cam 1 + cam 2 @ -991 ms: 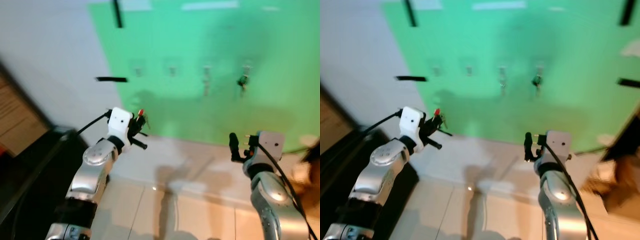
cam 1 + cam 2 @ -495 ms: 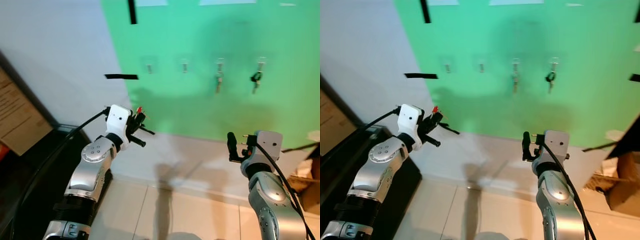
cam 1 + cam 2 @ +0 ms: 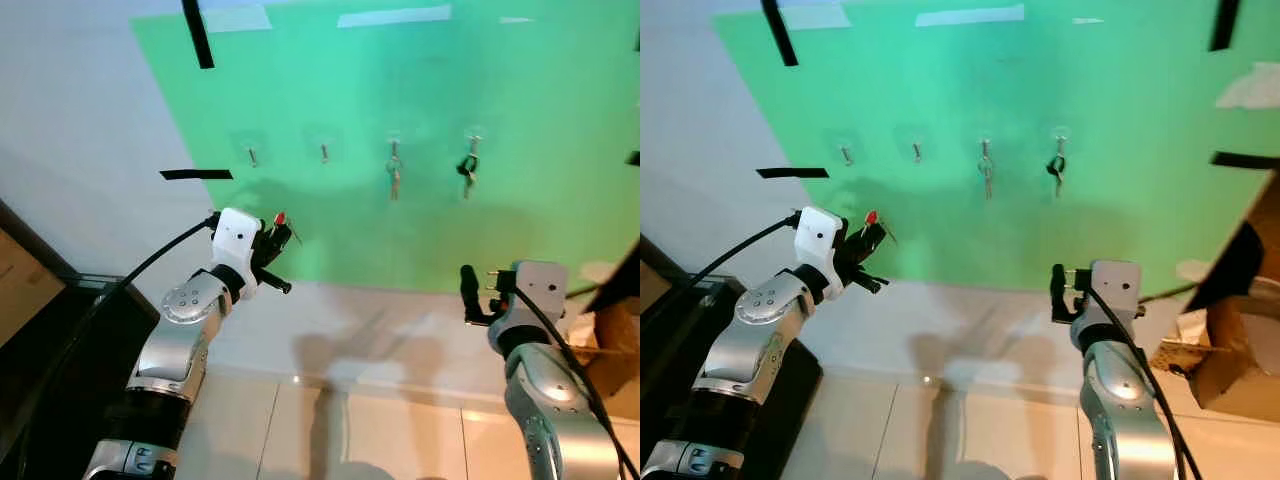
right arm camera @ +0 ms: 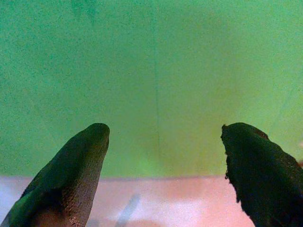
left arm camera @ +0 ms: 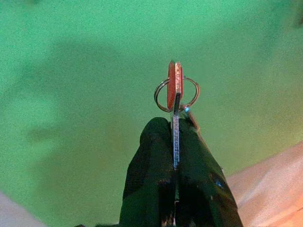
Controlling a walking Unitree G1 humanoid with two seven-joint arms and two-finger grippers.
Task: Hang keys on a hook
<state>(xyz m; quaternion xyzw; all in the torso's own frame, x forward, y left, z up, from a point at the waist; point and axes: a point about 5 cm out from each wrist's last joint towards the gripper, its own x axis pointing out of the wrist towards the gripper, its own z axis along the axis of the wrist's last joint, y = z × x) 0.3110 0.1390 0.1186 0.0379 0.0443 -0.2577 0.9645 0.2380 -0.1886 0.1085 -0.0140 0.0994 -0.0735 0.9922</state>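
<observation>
- Head views are evenly bright and fairly sharp; pale tape strips lie along the green sheet's (image 3: 420, 150) upper edge.
- Soft arm shadows fall on the wall (image 3: 380, 340) below the left gripper (image 3: 278, 240).
- Wrist views are grainy, with the dark fingers (image 4: 80, 170) blurred and the sheet beyond them smooth.

A green board (image 3: 420, 200) on the wall carries four hooks in a row; the two on the right hold keys (image 3: 467, 168). Below the leftmost hook (image 3: 252, 156), the left pincer (image 3: 278, 238) grips a red-headed key (image 3: 281, 219). The right pincer (image 3: 468, 292) is raised low on the right.
</observation>
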